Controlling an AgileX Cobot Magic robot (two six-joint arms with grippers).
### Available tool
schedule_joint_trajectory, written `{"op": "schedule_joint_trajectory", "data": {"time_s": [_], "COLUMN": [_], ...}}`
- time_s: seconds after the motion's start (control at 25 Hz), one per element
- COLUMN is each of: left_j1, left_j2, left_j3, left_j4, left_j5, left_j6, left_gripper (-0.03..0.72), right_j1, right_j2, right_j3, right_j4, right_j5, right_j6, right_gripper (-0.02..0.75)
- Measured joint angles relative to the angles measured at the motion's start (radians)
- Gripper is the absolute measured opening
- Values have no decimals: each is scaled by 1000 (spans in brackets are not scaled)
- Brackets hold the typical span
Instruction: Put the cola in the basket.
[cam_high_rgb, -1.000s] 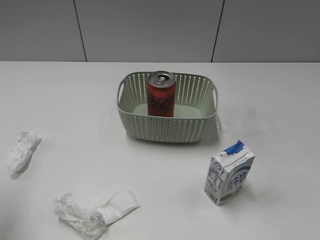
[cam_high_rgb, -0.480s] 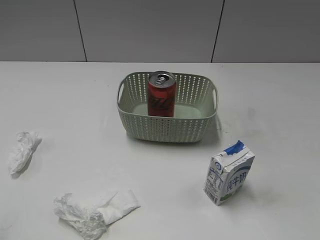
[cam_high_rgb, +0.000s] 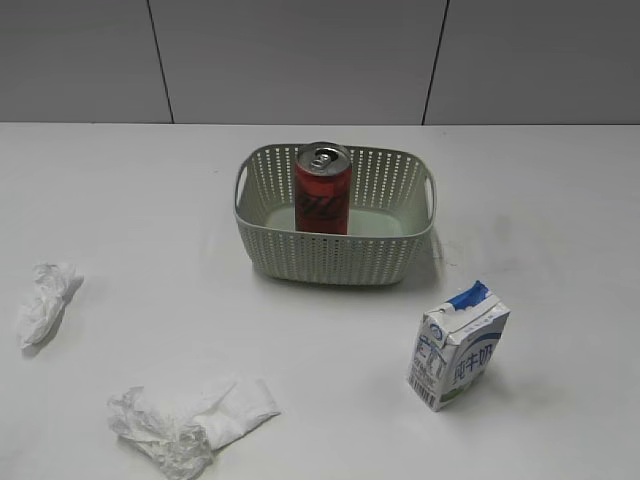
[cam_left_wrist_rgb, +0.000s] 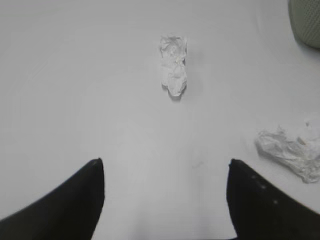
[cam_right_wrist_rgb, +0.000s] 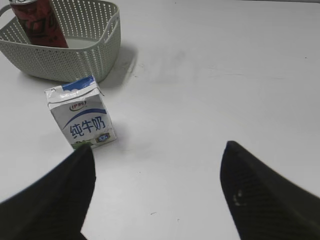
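The red cola can (cam_high_rgb: 323, 190) stands upright inside the pale green basket (cam_high_rgb: 335, 255) at the middle of the table. The right wrist view shows the can (cam_right_wrist_rgb: 40, 22) in the basket (cam_right_wrist_rgb: 75, 62) at its top left. A corner of the basket (cam_left_wrist_rgb: 306, 22) shows at the top right of the left wrist view. My left gripper (cam_left_wrist_rgb: 165, 162) is open and empty over bare table. My right gripper (cam_right_wrist_rgb: 157, 147) is open and empty, with the milk carton just beyond its left finger. Neither gripper shows in the exterior view.
A white-and-blue milk carton (cam_high_rgb: 458, 345) stands to the front right of the basket, also in the right wrist view (cam_right_wrist_rgb: 80, 117). Two crumpled tissues lie at the left (cam_high_rgb: 42, 303) and front left (cam_high_rgb: 190, 420); the left wrist view shows both (cam_left_wrist_rgb: 173, 65) (cam_left_wrist_rgb: 292, 150).
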Motion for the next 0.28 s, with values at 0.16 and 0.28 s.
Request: {"op": "schedule_joint_trajectory", "data": {"time_s": [0.16,0.28], "left_j1": [0,0], "left_j2": [-77,-141], "left_j3": [0,0], "left_j4": [0,0], "left_j5": [0,0], "left_j6": [0,0], "left_gripper": [575,575], "right_j1": [0,0], "right_j2": [0,0], "right_j3": [0,0], "right_j4": [0,0], "right_j5": [0,0], "right_j6": [0,0], "right_gripper": [590,590]}}
